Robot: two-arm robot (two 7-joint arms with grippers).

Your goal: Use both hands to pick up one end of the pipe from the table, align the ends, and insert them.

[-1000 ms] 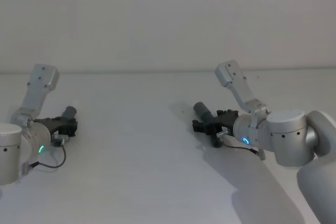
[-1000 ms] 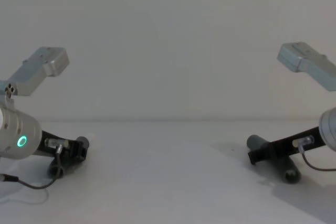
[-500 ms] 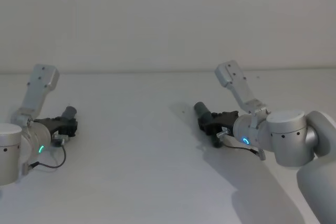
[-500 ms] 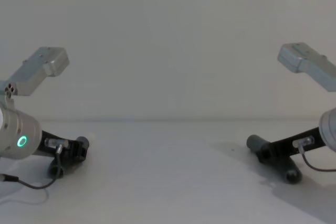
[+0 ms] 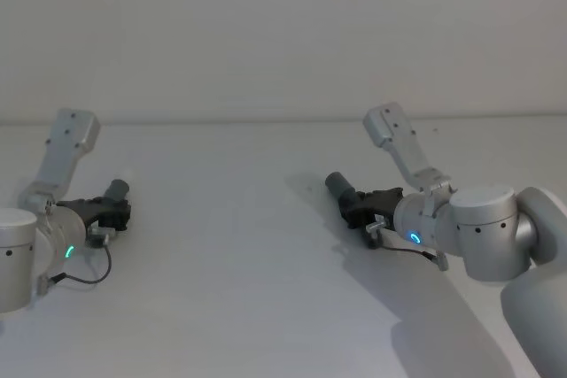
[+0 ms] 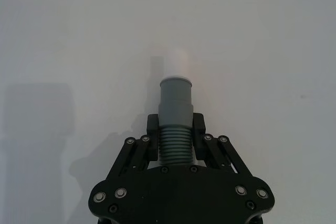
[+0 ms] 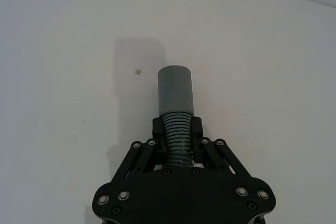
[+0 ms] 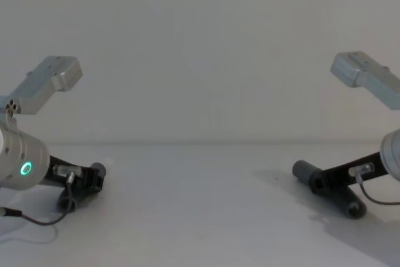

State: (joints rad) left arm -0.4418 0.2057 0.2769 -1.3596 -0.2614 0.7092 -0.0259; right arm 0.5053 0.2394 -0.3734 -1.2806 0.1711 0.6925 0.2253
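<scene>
Low over the white table [image 5: 230,254] at the left, my left gripper [image 5: 113,210] is shut on the ribbed middle of one dark grey pipe piece [image 5: 116,189]. In the left wrist view this piece [image 6: 175,114] ends in a whitish narrower tip [image 6: 175,62] beyond the left gripper [image 6: 175,129]. At the right, my right gripper [image 5: 359,210] is shut on the other pipe piece [image 5: 339,185]. The right wrist view shows its smooth grey cuff [image 7: 175,90] sticking out past the right gripper [image 7: 176,129]. From the chest, that piece [image 8: 304,169] slants down behind the gripper [image 8: 317,182].
A wide stretch of bare table lies between the two arms, running back to the white wall [image 5: 266,33]. A thin black cable [image 5: 89,276] loops beside the left wrist.
The right gripper's fingers have drawn in from a wider spread and shut on the ribbed middle of its pipe piece, which shifted slightly. The left arm has not moved.
</scene>
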